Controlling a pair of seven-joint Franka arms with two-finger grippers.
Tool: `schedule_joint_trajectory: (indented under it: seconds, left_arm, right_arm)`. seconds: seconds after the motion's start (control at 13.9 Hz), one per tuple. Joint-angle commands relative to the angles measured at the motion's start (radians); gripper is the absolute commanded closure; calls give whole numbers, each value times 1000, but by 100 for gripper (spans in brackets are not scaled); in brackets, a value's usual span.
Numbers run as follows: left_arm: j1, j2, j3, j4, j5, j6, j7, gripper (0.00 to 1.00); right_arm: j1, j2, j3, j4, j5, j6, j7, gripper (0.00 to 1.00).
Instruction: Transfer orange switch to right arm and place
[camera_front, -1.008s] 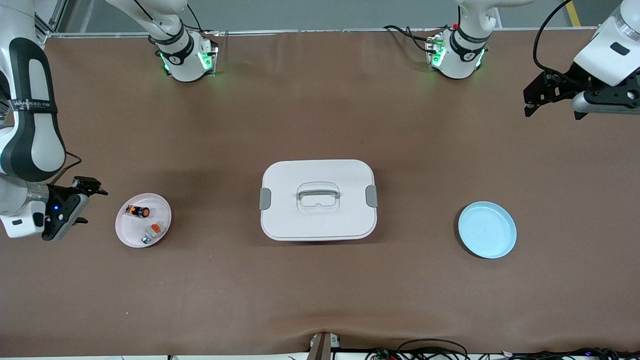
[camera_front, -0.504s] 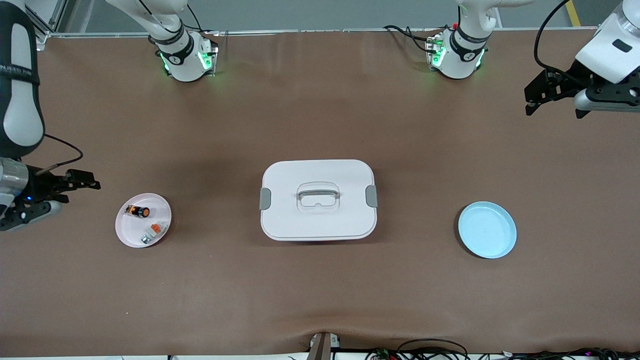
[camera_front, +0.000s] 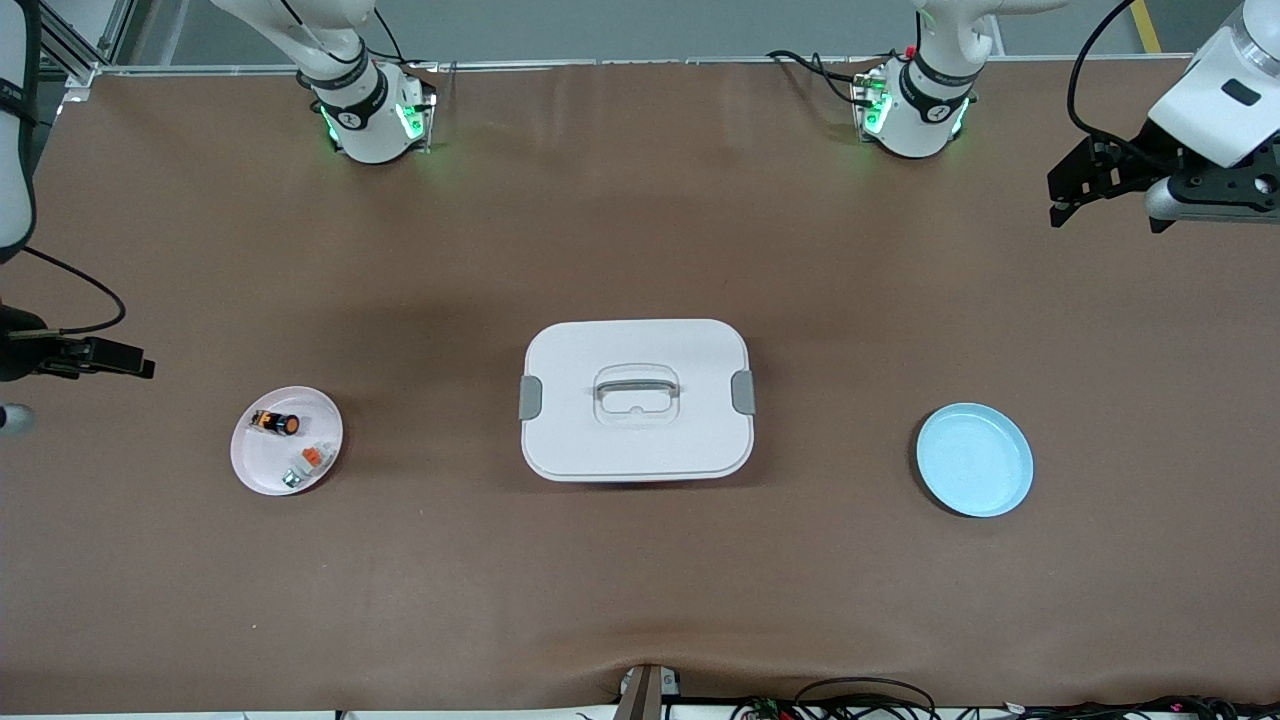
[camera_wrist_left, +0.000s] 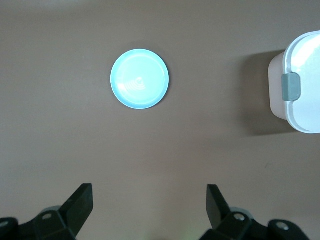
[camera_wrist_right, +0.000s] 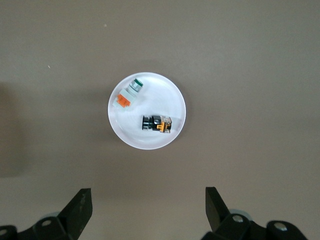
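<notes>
The orange switch (camera_front: 276, 422) is a tiny black cylinder with an orange end. It lies on a small white plate (camera_front: 262, 470) toward the right arm's end of the table, and also shows in the right wrist view (camera_wrist_right: 157, 123). A white-grey piece with an orange cap (camera_front: 308, 459) lies beside it on the same plate. My right gripper (camera_front: 128, 360) is open and empty, high over bare table beside that plate; its own view shows it (camera_wrist_right: 148, 200). My left gripper (camera_front: 1075, 195) is open and empty, high over the left arm's end of the table; its own view shows it (camera_wrist_left: 150, 200).
A white lidded box (camera_front: 636, 398) with grey clips stands at the table's middle. A light blue plate (camera_front: 975, 459) lies empty toward the left arm's end and shows in the left wrist view (camera_wrist_left: 139, 78). The box corner also shows there (camera_wrist_left: 300, 85).
My right arm has drawn away from the white plate toward its end of the table, mostly leaving the front view. The left gripper has barely moved.
</notes>
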Motion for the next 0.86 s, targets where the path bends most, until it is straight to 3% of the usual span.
schedule_joint_trajectory:
  seconds: [0.0, 0.22, 0.79]
  left_arm:
    - [11, -4, -11, 7, -20, -17, -3, 0]
    - [12, -15, -11, 10, -19, -18, -3, 0]
    - [15, -6, -1, 36, -8, -20, 14, 0]
  right_arm:
    - [19, -1, 26, 69, -9, -89, 56, 0]
    - [35, -3, 27, 115, -9, -152, 211, 0]
    - [21, -137, 18, 120, -11, -152, 207, 0]
